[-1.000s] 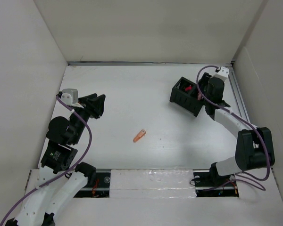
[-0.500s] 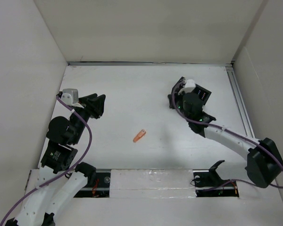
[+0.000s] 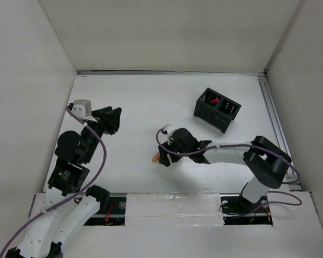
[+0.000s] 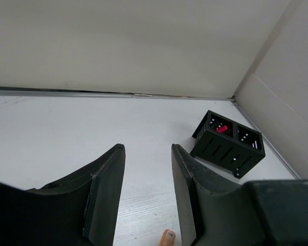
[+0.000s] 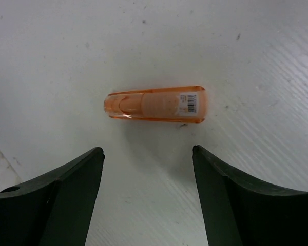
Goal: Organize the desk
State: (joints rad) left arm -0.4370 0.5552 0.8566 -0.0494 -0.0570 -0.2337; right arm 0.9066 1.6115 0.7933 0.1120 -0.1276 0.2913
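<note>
A small black compartmented box (image 3: 217, 109) stands toward the far right of the white table (image 3: 140, 102), with something red (image 3: 214, 100) in one of its cells. What fills the other cell is too small to tell. Well apart from the box, on its near-left side, a clear orange tube (image 5: 154, 104) with a barcode label lies flat on the bare surface. The right hand (image 5: 146, 151) hangs low over it, released, its fingers spread wide. The tube lies just beyond their tips and is touched by neither, and nothing stands between them. Farther left of the box, the left hand (image 4: 148, 154) is raised and points toward the box. It is loose and grasps nothing, with a narrow gap between its fingers. A metal rail (image 3: 272, 113) runs just to the right of the box. Plain white wall panels (image 3: 167, 32) rise behind it and close in both sides. The tabletop is matte, finely ribbed and lightly speckled around the tube.
</note>
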